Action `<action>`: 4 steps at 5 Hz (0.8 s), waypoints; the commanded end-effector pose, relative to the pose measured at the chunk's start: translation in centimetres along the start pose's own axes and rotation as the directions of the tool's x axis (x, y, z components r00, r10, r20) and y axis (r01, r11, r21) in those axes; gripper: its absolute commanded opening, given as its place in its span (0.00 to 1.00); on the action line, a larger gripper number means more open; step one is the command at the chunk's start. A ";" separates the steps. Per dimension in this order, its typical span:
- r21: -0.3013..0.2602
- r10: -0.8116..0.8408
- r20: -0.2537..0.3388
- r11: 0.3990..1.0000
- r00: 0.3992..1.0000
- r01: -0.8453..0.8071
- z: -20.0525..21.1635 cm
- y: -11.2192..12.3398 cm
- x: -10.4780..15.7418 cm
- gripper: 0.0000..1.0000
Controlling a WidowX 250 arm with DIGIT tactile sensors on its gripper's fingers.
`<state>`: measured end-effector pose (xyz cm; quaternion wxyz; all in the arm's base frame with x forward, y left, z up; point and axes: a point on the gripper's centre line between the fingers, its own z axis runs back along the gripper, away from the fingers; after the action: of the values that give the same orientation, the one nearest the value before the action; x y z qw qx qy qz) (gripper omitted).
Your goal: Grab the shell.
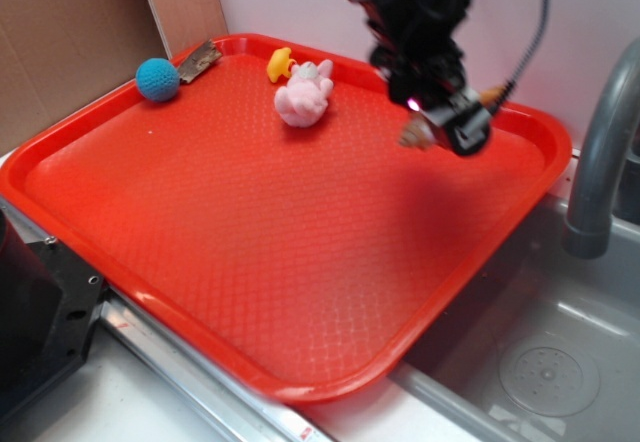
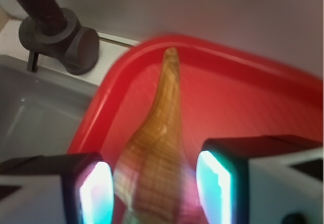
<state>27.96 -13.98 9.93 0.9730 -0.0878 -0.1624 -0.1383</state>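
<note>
On the far left of the red tray (image 1: 120,202), a blue knitted ball (image 1: 158,79) sat against the back rim, next to a small flat brown piece (image 1: 200,61) lying on the rim itself. Further right, a small yellow toy (image 1: 281,63) lay just behind a pink-and-white plush toy (image 1: 304,93), both well apart from the work. Right again, near the tray's back right corner, the gripper (image 1: 440,127) held up the shell (image 1: 416,138), of which only a tan knob and the thin point showed past the black body in the exterior view. Beyond the tray stood a grey sink (image 1: 560,352) and its faucet (image 1: 600,152).

The wrist view told more. The gripper was partly open, its two pads standing one on each side of the shell's (image 2: 154,153) broad ribbed body, gripping it between them. The long taper ran away from the camera toward the tray's rim.

The step in hand looked like lifting the shell away. To do it well, the pads should probably stay on the wide knobbly part rather than the slim point, since the taper would likely squirt out of a pinch. A steady squeeze during a straight lift would suit the hard, uneven surface.
</note>
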 end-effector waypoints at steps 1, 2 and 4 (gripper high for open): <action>0.150 0.224 -0.048 0.965 0.973 -0.215 6.5 0.5 -1.9 0.00; 0.244 0.430 -0.009 0.877 0.903 -0.415 12.2 0.5 -2.9 0.00; 0.225 0.682 0.038 0.707 0.731 -0.671 19.3 3.7 -5.0 0.00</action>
<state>17.98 -4.18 23.67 0.9657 -0.0156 -0.0892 0.2432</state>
